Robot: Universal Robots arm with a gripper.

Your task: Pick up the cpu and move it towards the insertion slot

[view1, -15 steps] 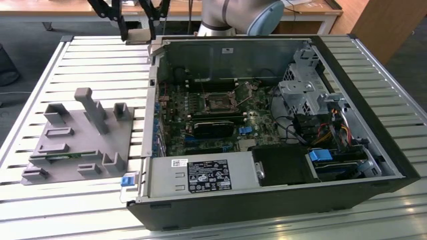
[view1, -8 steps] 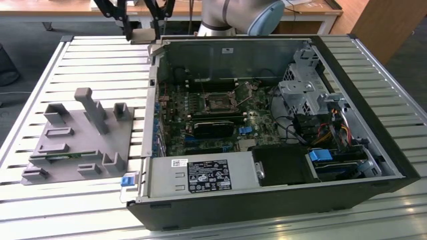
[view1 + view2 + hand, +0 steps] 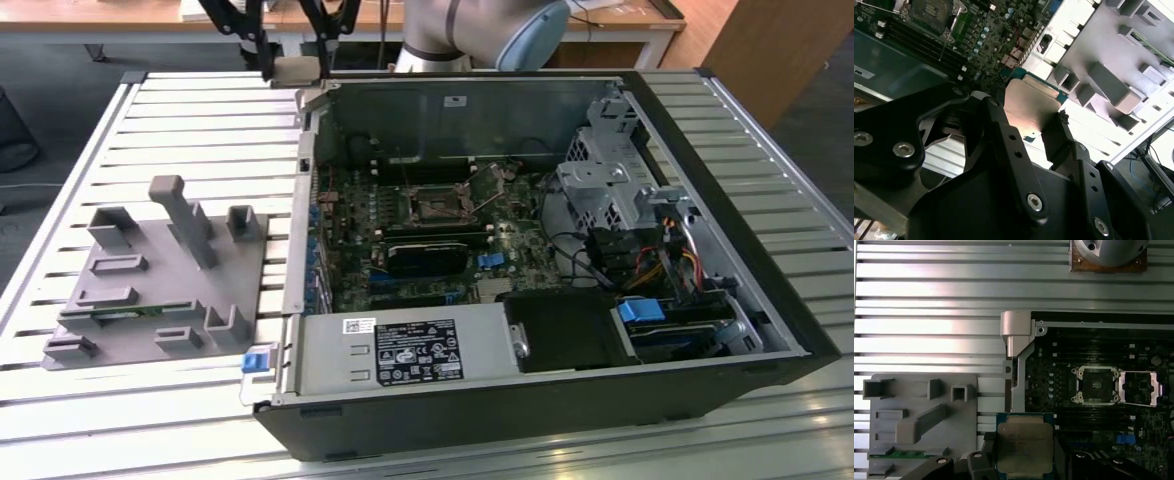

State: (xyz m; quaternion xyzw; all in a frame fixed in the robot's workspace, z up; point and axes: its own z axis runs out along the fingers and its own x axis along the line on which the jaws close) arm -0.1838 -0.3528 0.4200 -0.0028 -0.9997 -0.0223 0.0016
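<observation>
- The gripper [image 3: 1046, 127] has its black fingers [image 3: 1004, 135] closed on the cpu [image 3: 1031, 107], pressing on two opposite edges of the chip, as the second wrist view shows.
- In the first wrist view the cpu [image 3: 1025, 447] is held flat, its silvery lid facing the camera and a green-blue rim showing around it; the gripper [image 3: 1024, 460] clasps it from both sides.
- The chip hangs in the air above the edge of the open computer case [image 3: 747, 300], between the grey plastic fixture [image 3: 924, 420] and the motherboard [image 3: 1094, 405].
- The insertion slot [image 3: 1096, 385] lies well apart from the cpu, inside the case, with its silver load plate [image 3: 1140, 388] swung open beside it.
- In the exterior view the insertion slot [image 3: 437, 204] sits near the middle of the motherboard [image 3: 441, 230], and the gripper [image 3: 296, 68] hovers high above the case's far corner, on the exterior view's left.
- The grey plastic fixture [image 3: 147, 280] rests on the ribbed metal tabletop [image 3: 187, 130] just beside the case, with a green memory stick [image 3: 896, 454] lying in one of its recesses.
- A labelled power supply [image 3: 400, 352] fills the near corner of the case.
</observation>
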